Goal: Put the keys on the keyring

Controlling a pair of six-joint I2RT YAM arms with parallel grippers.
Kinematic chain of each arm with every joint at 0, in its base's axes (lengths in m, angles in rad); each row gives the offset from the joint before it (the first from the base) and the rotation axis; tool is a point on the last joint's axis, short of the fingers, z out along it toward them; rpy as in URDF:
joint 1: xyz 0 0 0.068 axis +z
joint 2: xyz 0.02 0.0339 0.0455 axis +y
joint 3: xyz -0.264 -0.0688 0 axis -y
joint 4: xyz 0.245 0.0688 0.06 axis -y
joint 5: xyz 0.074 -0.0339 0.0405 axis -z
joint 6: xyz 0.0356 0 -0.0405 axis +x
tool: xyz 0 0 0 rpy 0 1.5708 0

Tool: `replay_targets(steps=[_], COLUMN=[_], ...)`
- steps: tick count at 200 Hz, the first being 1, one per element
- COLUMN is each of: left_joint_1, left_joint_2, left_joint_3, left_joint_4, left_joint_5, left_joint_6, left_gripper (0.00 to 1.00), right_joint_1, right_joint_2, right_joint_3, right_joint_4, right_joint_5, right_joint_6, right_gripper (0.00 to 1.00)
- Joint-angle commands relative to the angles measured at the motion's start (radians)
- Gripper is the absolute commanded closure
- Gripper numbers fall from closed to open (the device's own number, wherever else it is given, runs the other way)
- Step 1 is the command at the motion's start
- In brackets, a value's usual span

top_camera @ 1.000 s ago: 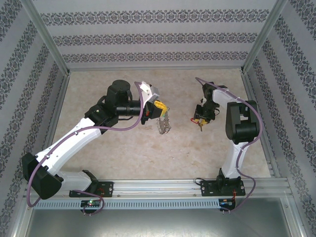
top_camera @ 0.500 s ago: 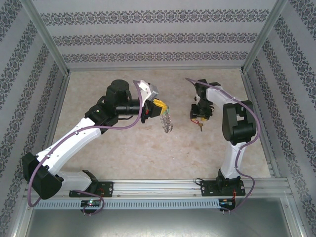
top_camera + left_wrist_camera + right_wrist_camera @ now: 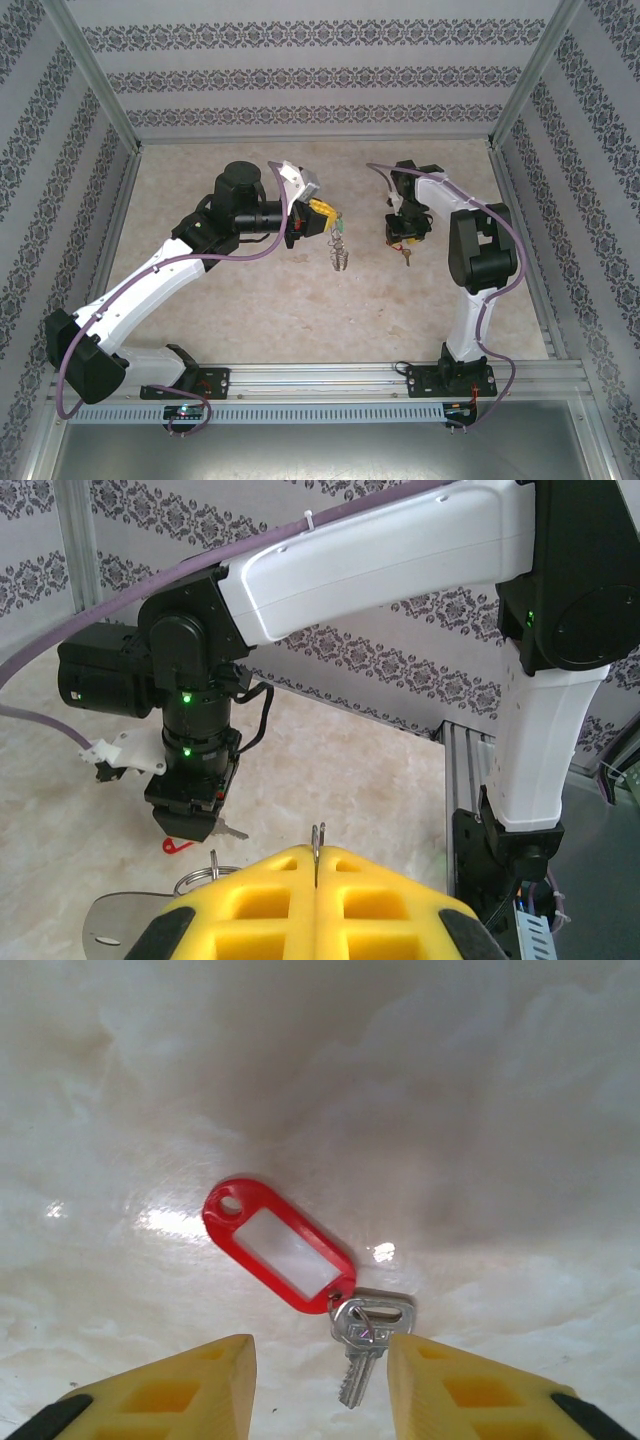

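My left gripper [image 3: 327, 218] is shut on the keyring [image 3: 340, 252], which hangs below it over the table middle, seen nearly edge-on. In the left wrist view the yellow fingers [image 3: 250, 900] pinch a thin wire of the keyring [image 3: 317, 838], and one of its small rings [image 3: 198, 880] shows at the left. The keys [image 3: 366, 1340], a silver key with a red tag [image 3: 280, 1245], lie flat on the table. My right gripper [image 3: 318, 1380] stands open just above them, the key between its fingers and close to the right one. From the left wrist, the right gripper [image 3: 188, 820] points down over the keys [image 3: 232, 831].
The marble-patterned tabletop [image 3: 260, 300] is walled in by patterned panels with metal posts. An aluminium rail [image 3: 330, 380] runs along the near edge. The right arm's white link [image 3: 400, 550] crosses high above the table.
The keyring in my left gripper has swung from broadside to edge-on and shifted slightly right. My right gripper has turned and risen a little over the keys.
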Motion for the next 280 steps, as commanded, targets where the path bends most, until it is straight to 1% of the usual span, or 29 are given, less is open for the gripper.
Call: replay_targets(steps=[1, 65, 280], left_joint_1=[0.01, 0.011, 0.021], left_joint_2=[-0.021, -0.024, -0.005], left_joint_3=[0.001, -0.008, 0.002], left_joint_4=[0.083, 0.115, 0.134], left_joint_5=[0.008, 0.008, 0.025], left_joint_6=[-0.026, -0.058, -0.071], left_gripper=[1.0, 1.0, 1.0], right_joint_1=[0.01, 0.01, -0.011], right_joint_2=[-0.009, 0.017, 0.059], right_joint_3=[0.015, 0.029, 0.017], right_joint_4=[-0.031, -0.041, -0.037], right_joint_5=[-0.004, 0.02, 0.03], right_joint_6=[-0.045, -0.046, -0.064], right_gripper=[0.63, 0.69, 0.71])
